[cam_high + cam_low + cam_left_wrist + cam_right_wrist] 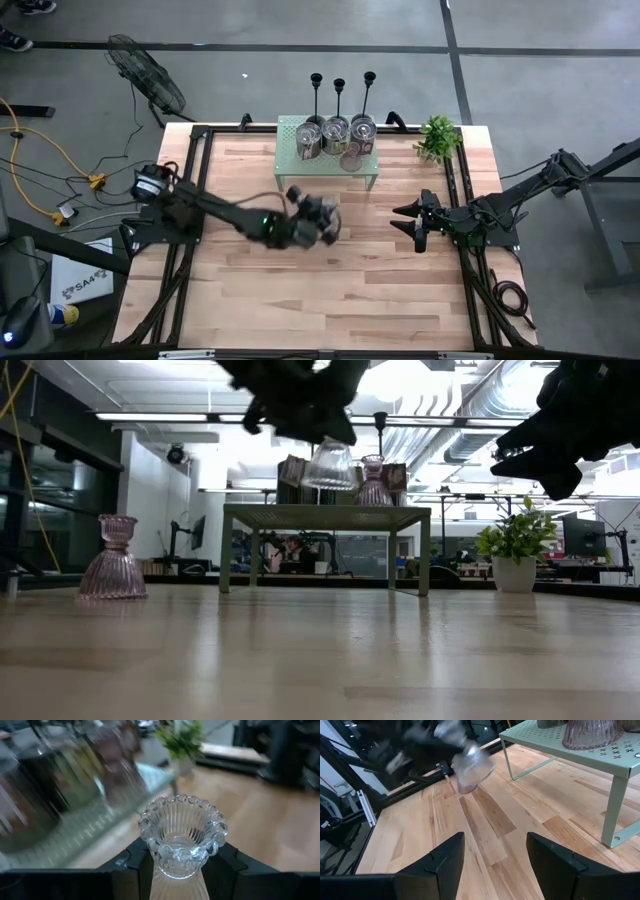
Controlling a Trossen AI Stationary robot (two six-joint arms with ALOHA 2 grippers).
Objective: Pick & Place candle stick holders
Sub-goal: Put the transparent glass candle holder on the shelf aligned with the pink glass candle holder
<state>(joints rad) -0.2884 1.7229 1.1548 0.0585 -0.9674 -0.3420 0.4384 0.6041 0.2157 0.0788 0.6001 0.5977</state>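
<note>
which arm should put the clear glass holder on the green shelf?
Left. The left gripper already grips the clear glass holder, lifted off the table just in front of the green shelf. The right gripper hangs open and empty, off to the side.

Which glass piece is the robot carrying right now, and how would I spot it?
Start at the pale green shelf at the table's far edge, then come toward the left arm reaching across in front of it. The left gripper has its jaws shut on a clear ribbed glass candle holder with a beaded rim, held in the air. The other glass holders are pink and stand on surfaces.
</note>
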